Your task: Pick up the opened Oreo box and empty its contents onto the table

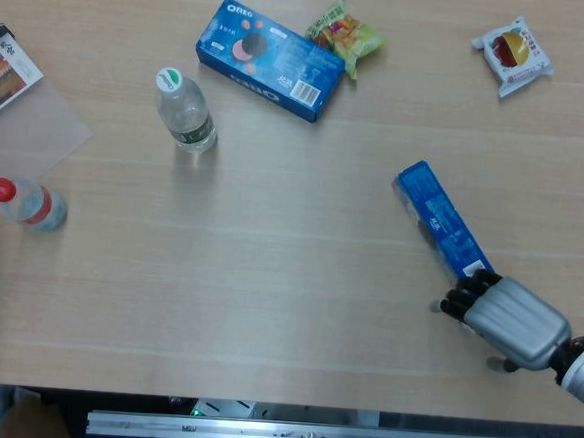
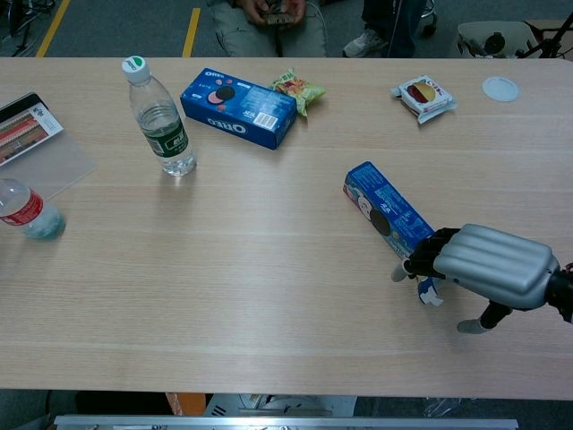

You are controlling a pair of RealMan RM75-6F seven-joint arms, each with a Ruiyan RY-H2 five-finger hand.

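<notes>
Head view shows my right hand (image 1: 505,319) lying palm-down over the near, opened end of the opened Oreo box (image 1: 440,227), with my dark fingers (image 1: 464,291) curled onto that end. From the chest view the torn flap sticks out mostly in view below my fingers. Whether I have a real grip or only rest on the cardboard, I cannot tell, since the hand's back hides the underside. My thumb (image 2: 473,326) sticks out on the near side, apart from the box.

I judge I am at this end because the task wants the box lifted and tipped, and the open mouth is here. The box lies flat and slantwise on the table (image 1: 286,309), its closed end pointing away from me.

My left hand is in neither view.

Further out, well apart from the work, a second, closed Oreo box (image 1: 270,59) lies near the far edge with a green snack bag (image 1: 346,32) touching its corner. A water bottle (image 1: 186,110) stands upright to the left, a red-capped bottle (image 1: 27,204) lies further left, and a wrapped cake (image 1: 513,54) sits at the far right.

The table is pale wood grain. Beyond its far edge, a seated person's knees and hands (image 2: 273,18) show above a dark floor.
</notes>
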